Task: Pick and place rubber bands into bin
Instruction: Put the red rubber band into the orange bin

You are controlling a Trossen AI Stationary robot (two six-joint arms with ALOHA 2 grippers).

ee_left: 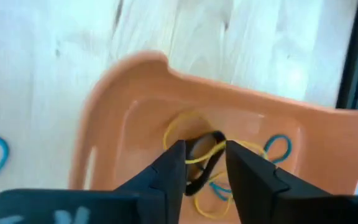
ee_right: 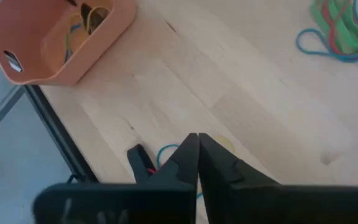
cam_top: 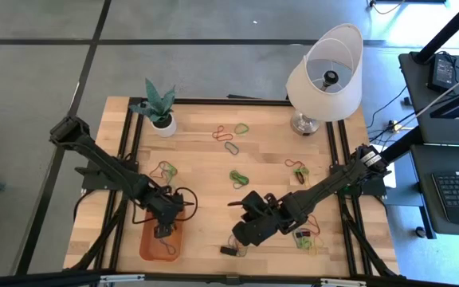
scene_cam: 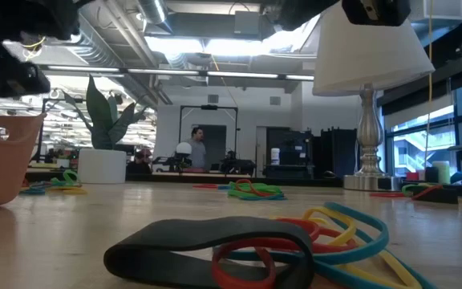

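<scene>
We are judging the rubber bands (scene_cam: 295,241) light, limp and springy, best pinched across a raised strand. Our left gripper (ee_left: 205,163) is hanging over the orange bin (ee_left: 104,118), jaws apart, bands lying inside beneath it. Our right gripper (ee_right: 197,149) is pinching together above a small tangle beside the bin; whether it grips a band, we cannot tell.
</scene>
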